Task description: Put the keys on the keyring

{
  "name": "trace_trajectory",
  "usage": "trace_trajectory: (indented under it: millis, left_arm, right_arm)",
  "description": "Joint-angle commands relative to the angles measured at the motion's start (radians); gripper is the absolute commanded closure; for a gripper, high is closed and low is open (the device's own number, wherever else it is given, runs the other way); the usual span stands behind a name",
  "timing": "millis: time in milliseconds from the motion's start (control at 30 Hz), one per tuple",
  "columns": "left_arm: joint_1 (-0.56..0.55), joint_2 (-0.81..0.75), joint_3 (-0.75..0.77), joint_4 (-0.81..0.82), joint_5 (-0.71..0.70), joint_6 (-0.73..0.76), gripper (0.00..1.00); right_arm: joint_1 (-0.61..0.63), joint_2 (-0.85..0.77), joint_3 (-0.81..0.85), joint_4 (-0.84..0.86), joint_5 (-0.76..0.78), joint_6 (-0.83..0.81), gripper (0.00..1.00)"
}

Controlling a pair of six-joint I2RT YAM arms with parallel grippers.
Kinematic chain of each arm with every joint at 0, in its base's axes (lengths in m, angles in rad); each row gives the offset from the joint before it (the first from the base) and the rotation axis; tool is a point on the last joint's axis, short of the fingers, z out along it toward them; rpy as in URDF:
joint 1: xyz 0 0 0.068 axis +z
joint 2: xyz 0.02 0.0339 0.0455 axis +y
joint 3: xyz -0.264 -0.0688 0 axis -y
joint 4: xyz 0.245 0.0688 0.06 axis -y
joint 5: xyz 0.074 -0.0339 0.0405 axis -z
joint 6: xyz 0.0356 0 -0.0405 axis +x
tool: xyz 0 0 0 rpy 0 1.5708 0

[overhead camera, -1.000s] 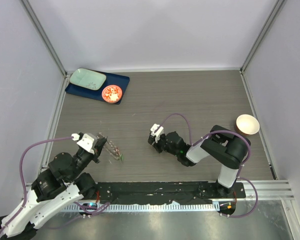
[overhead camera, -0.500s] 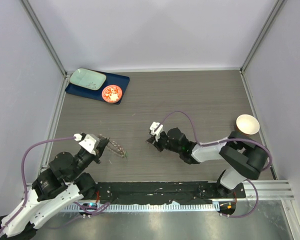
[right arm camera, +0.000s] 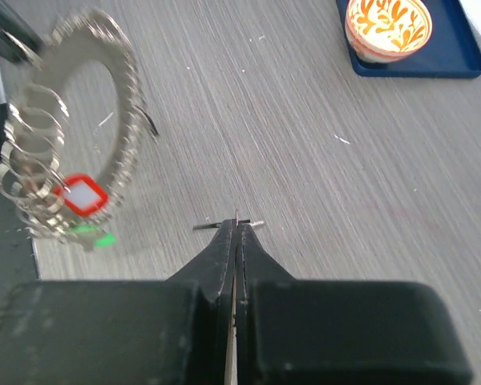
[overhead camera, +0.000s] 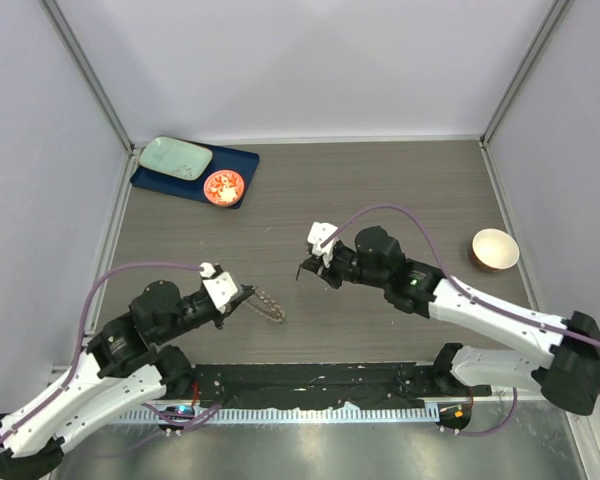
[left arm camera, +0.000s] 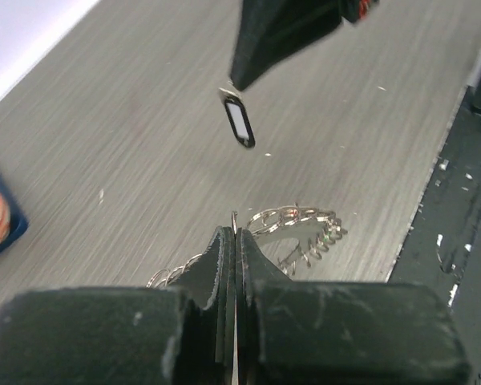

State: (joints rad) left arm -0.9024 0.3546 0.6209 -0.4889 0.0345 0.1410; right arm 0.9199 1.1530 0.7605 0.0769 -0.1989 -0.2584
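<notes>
left gripper [overhead camera: 242, 297] holds keyring [overhead camera: 267, 304]; dish [overhead camera: 223, 187] on tray [overhead camera: 242, 158], bowl [overhead camera: 494, 249] well apart.

grey wood-grain table [overhead camera: 380, 190] carries a blue tray [overhead camera: 242, 160] far left, cream bowl [overhead camera: 494, 249] right.

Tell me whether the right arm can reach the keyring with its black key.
Probably yes: the left gripper holds the keyring up near the right gripper's black key, nothing between them.
</notes>
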Motion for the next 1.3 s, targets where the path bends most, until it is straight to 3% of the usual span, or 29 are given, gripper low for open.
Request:
trace_trajectory:
  millis: [0,233,500,900,1033,1267]
  left_arm:
    - [0.005,0.114,0.076,0.183,0.255,0.106,1.0]
    - [0.005,0.314,0.146,0.254,0.481,0.267,1.0]
    - [0.005,0.487,0.155,0.367,0.562,0.35,1.0]
    - [0.003,0.558,-0.052,0.855,0.588,0.031,1.0]
    - [0.005,0.595,-0.073,0.915,0.604,-0.023,1.0]
    - [0.002,0.658,-0.064,0.914,0.646,-0.032,1.0]
  right_arm:
    - [0.004,-0.12,0.149,-0.319,-0.037,-0.06,0.99]
    - [0.008,-0.197,0.299,-0.623,-0.024,-0.136,0.99]
    - [0.025,-0.326,0.191,-0.625,-0.027,-0.177,0.99]
    - [0.151,-0.463,-0.016,-0.459,0.17,-0.197,0.99]
    - [0.21,-0.473,-0.038,-0.442,0.268,-0.208,0.99]
    - [0.232,-0.46,-0.049,-0.437,0.27,-0.212,0.99]
